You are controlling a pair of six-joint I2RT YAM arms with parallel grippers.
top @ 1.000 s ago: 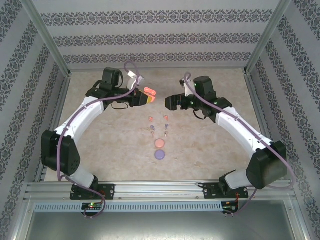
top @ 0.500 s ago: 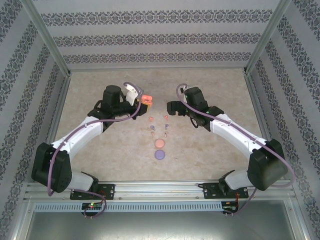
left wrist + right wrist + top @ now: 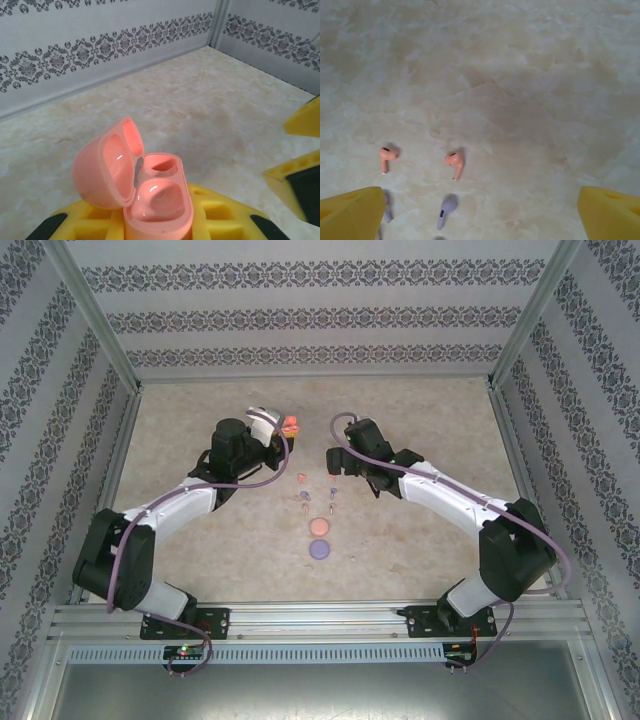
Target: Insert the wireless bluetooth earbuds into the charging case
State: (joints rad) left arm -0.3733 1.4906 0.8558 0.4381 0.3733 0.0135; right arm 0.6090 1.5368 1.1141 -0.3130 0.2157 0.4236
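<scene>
Left end effector (image 3: pixel 284 440) is clamped narrow on the small salmon-pink glossy plastic charging case (image 3: pixel 156 202). The case stands upright between the yellow fingers (image 3: pixel 215 216), raised off the beige marbled surface (image 3: pixel 420 410). Its hinged lid (image 3: pixel 106 172) is flipped open to the left, and both moulded wells inside are bare.

Right end effector (image 3: pixel 336 462) has its jaws spread wide and holds nothing. It points down over the surface just right of the held case, not touching it. In the right wrist view its yellow fingertips (image 3: pixel 351 215) sit at the two bottom corners with open surface between them.

The tiny stemmed wireless earbuds lie loose on the surface in a small cluster (image 3: pixel 303 480), between and slightly nearer than the two end effectors. The right wrist view gives two coral-pink earbuds (image 3: pixel 455 163) side by side but apart, stems toward the camera. One pale purple earbud (image 3: pixel 445 210) lies just nearer than them. A second purple one (image 3: pixel 386 212) is half hidden by the left fingertip. Further buds in the cluster are too small in the top view to sort by colour.

Nearer the arm bases, in line with the cluster, a flat round salmon-orange case (image 3: pixel 319 527) lies just beyond a flat round purple case (image 3: pixel 319 549), close together, whether touching cannot be told.
</scene>
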